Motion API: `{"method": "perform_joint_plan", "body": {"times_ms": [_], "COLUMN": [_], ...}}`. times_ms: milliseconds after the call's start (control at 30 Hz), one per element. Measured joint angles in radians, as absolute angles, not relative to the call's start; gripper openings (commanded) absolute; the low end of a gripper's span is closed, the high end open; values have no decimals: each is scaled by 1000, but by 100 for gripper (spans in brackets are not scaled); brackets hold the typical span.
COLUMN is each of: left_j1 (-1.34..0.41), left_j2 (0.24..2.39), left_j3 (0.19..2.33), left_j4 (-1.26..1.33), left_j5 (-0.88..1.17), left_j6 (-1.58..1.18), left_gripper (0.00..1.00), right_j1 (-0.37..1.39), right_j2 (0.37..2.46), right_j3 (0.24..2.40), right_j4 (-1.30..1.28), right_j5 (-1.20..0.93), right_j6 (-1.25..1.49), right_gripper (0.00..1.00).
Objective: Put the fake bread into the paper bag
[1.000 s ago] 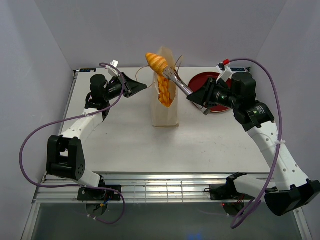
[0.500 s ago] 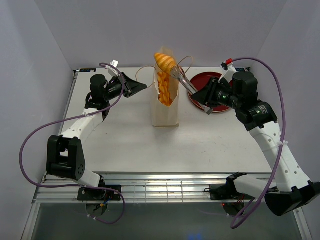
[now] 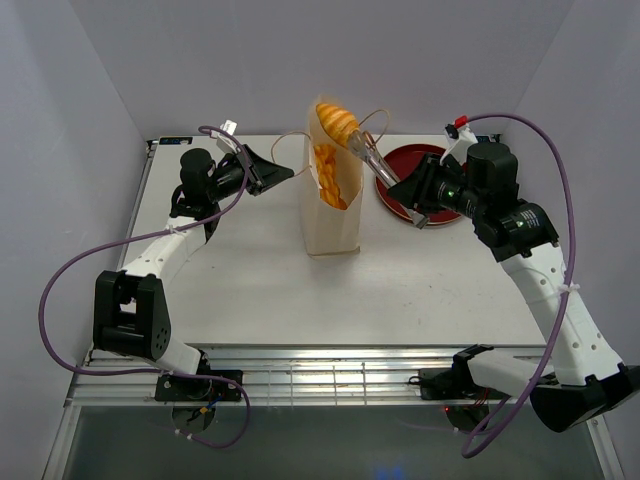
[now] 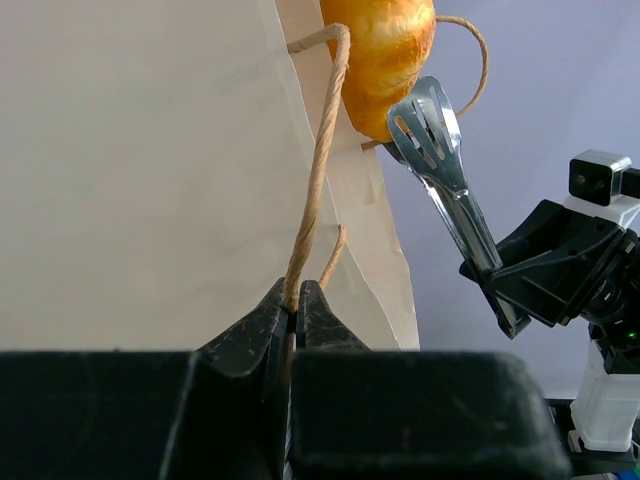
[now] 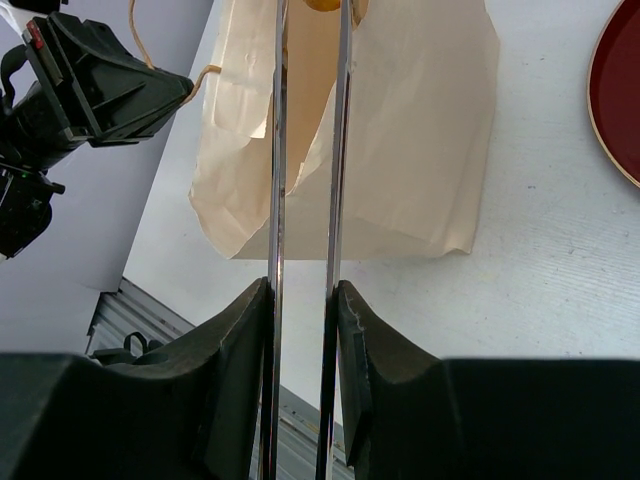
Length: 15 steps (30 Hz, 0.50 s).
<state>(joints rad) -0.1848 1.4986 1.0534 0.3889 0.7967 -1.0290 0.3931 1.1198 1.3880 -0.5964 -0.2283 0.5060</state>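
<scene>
The tall cream paper bag (image 3: 332, 215) stands at mid-table, with golden pastries (image 3: 326, 183) showing inside its open top. My right gripper (image 3: 408, 190) is shut on metal tongs (image 3: 375, 164), which pinch a golden croissant (image 3: 336, 121) just above the bag's mouth. In the right wrist view the tongs (image 5: 308, 180) run up from my gripper (image 5: 303, 300) over the bag (image 5: 400, 150). My left gripper (image 3: 283, 172) is shut on the bag's brown cord handle (image 4: 318, 170) and holds it out to the left. The left wrist view shows the croissant (image 4: 385, 50) and the tongs' tip (image 4: 432, 135).
A dark red round plate (image 3: 400, 160) lies right of the bag, behind my right gripper; its rim shows in the right wrist view (image 5: 618, 95). White walls enclose the table at the back and sides. A metal rail runs along the near edge (image 3: 330, 375).
My right gripper has carried the croissant in the tongs rightward, from over the bag's back-left corner to above its open mouth. The left arm has not moved.
</scene>
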Motion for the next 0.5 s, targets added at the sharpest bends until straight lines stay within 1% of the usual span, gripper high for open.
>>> {"method": "perform_joint_plan", "body": {"times_ms": [200,500], "left_j1": [-185,-185], "left_j2": [1499,1499], "left_j3": [1053,1053], "left_j4": [389,389], "left_j5": [797,797], "left_j6": [-1029,-1029], "left_gripper": [9,9], "right_j1": [393,393], "right_j2": [1131,1204], "right_j3": [1403,1433], "right_j4": [-604,-604], "right_j5": [-222,-213], "right_j6": [500,490], "right_gripper": [18,18]}}
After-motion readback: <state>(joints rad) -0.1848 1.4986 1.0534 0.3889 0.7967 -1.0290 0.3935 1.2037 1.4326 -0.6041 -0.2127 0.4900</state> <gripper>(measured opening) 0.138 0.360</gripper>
